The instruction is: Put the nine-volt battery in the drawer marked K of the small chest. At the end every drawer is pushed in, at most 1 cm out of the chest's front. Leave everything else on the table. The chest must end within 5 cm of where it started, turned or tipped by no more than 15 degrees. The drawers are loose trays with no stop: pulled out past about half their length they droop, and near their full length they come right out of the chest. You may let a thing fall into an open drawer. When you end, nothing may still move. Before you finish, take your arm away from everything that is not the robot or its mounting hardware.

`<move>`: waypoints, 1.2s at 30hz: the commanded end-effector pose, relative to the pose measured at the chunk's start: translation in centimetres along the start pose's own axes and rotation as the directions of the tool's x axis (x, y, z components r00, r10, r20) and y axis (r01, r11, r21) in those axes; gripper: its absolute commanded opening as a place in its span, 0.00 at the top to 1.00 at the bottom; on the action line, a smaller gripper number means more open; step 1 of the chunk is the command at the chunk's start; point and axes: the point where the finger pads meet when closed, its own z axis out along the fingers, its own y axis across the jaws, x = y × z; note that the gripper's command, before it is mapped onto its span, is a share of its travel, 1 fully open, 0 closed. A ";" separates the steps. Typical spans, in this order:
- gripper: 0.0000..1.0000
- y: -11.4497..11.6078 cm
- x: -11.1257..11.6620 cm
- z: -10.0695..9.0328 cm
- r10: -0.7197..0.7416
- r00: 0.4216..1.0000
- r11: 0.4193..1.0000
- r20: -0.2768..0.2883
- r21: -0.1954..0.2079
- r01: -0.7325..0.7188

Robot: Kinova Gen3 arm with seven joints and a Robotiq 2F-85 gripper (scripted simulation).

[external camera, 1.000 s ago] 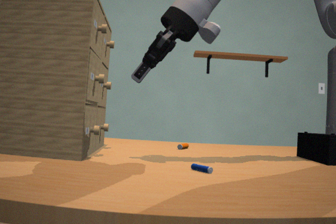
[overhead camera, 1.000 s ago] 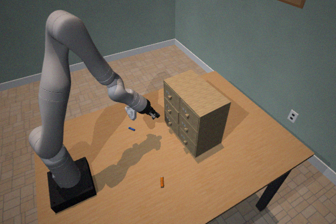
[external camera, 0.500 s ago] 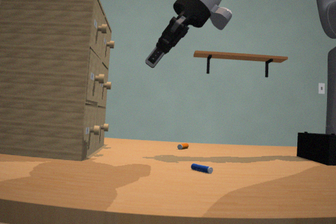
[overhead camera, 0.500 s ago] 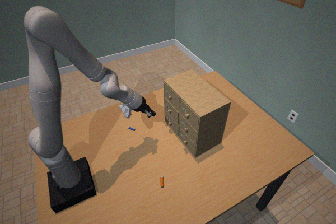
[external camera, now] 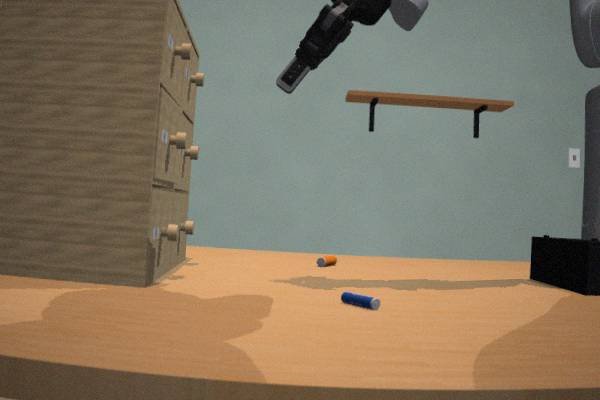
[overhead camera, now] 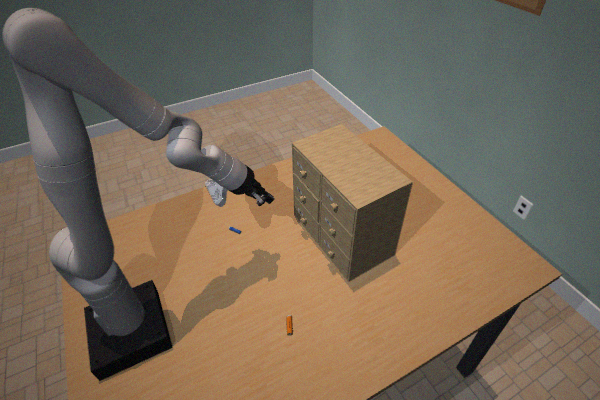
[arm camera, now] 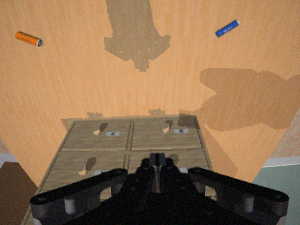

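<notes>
Nine-volt battery: not visible, possibly already inside the chest [overhead camera: 352, 167] [external camera: 80, 130] [arm camera: 115, 143]. Drawers look shut. My gripper [overhead camera: 267, 199] [external camera: 290, 82] [arm camera: 157, 162] is closed, empty, apart from it. Likely left: confirm stillness, finish.

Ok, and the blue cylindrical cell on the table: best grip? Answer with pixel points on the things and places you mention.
Probably across the middle of the blue cylindrical cell [overhead camera: 235, 230] [external camera: 360, 300] [arm camera: 227, 28], from above, fingers astride its long sides: it lies flat on its side, slim and round, with nothing close beside it.
</notes>
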 end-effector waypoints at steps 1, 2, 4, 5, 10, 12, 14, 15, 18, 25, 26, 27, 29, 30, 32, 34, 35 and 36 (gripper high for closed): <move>1.00 1.6 -0.2 -0.6 -0.026 1.000 1.000 0.004 -0.014 0.026; 1.00 1.6 -0.2 -0.7 -0.026 1.000 1.000 0.004 -0.014 0.026; 1.00 1.6 -0.3 -0.9 -0.026 1.000 1.000 0.004 -0.014 0.026; 1.00 1.6 -0.3 -1.0 -0.026 1.000 1.000 0.004 -0.014 0.026; 1.00 1.6 -0.3 -1.3 -0.026 1.000 1.000 0.004 -0.014 0.026; 1.00 1.6 -0.3 -1.3 -0.026 1.000 1.000 0.004 -0.014 0.026; 1.00 1.6 -0.3 -1.3 -0.026 1.000 1.000 0.004 -0.014 0.026; 1.00 1.6 -0.3 -1.3 -0.026 1.000 1.000 0.004 -0.014 0.026; 1.00 1.6 -0.3 -1.3 -0.026 1.000 1.000 0.004 -0.014 0.026; 1.00 1.6 -0.3 -1.4 -0.026 1.000 1.000 0.000 -0.014 0.026; 1.00 1.6 -0.3 -1.4 -0.027 1.000 1.000 -0.001 -0.014 0.026; 1.00 1.6 -0.3 -1.5 -0.027 1.000 1.000 -0.004 -0.014 0.027; 1.00 1.6 -0.3 -1.6 -0.027 1.000 1.000 -0.009 -0.014 0.027; 1.00 1.6 -0.3 -1.6 -0.027 1.000 1.000 -0.013 -0.014 0.027; 1.00 1.6 -0.2 -1.8 -0.027 0.999 1.000 -0.021 -0.014 0.027; 1.00 1.6 -0.2 -1.9 -0.027 0.999 1.000 -0.026 -0.014 0.027; 1.00 1.6 -0.2 -1.9 -0.027 0.999 1.000 -0.026 -0.014 0.027; 1.00 1.6 -0.2 -2.0 -0.027 0.999 1.000 -0.031 -0.014 0.027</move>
